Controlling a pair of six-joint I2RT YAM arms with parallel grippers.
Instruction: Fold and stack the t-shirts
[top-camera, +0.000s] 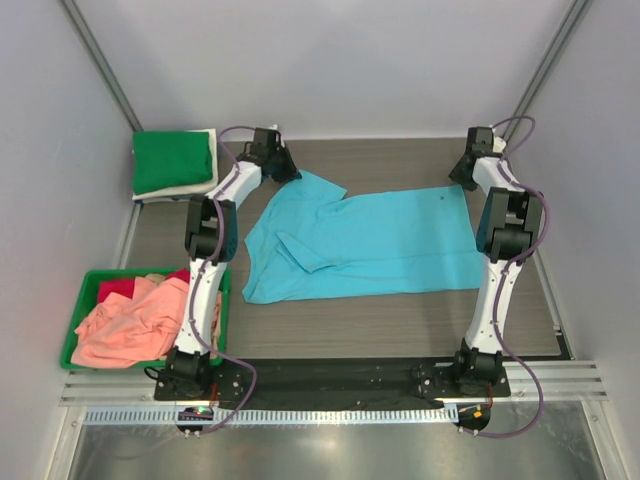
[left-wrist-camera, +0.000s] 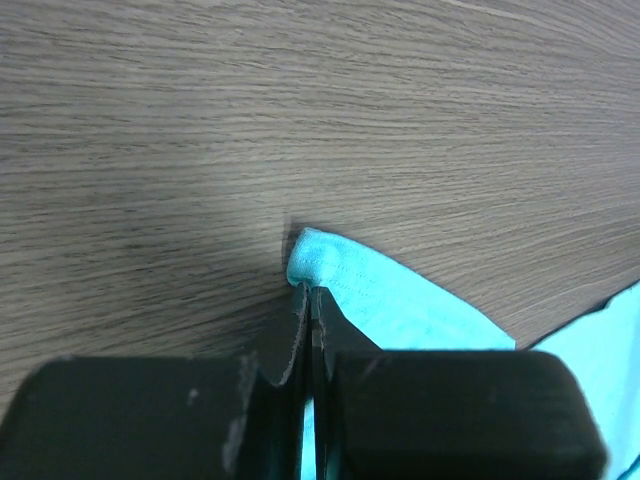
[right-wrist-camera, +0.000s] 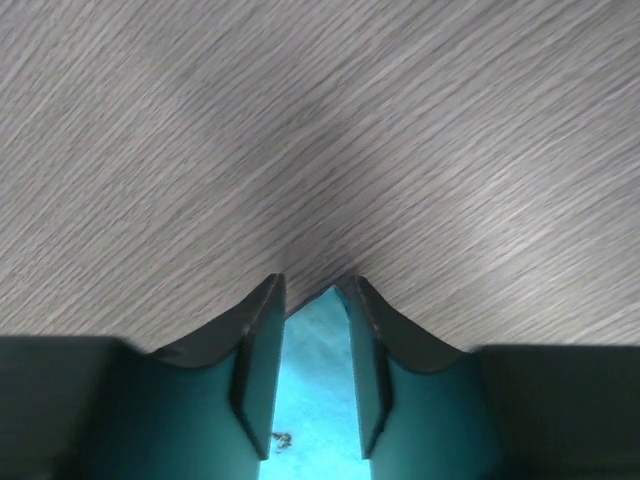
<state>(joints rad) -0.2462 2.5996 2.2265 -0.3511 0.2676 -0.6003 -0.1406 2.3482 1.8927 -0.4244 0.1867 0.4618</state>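
The blue shirt (top-camera: 370, 245) lies flat on the bench (top-camera: 400, 320). Its long side runs from left to right, between the two arms. One part near the left end is folded over and bumpy.

The left claw (top-camera: 283, 165) is at the far left corner of the shirt. It is squeezed together on that corner, and a bit of blue hem pokes out past its tips.

The right claw (top-camera: 462, 175) is at the far right corner. Its two sides are apart, with the blue corner in the gap between them. It does not look like it has pinched the cloth yet.

From both claws, the rest of the shirt lies toward the near edge of the bench, where the arm bases are. So I think the next move is to pinch the right corner, then lift both far corners and bring them toward the near side to fold the shirt in half. Both claws need to move evenly, or the fold may go crooked.

A folded green shirt (top-camera: 172, 160) sits at the far left. A pink shirt (top-camera: 130, 325) waits in the bin (top-camera: 75, 310).
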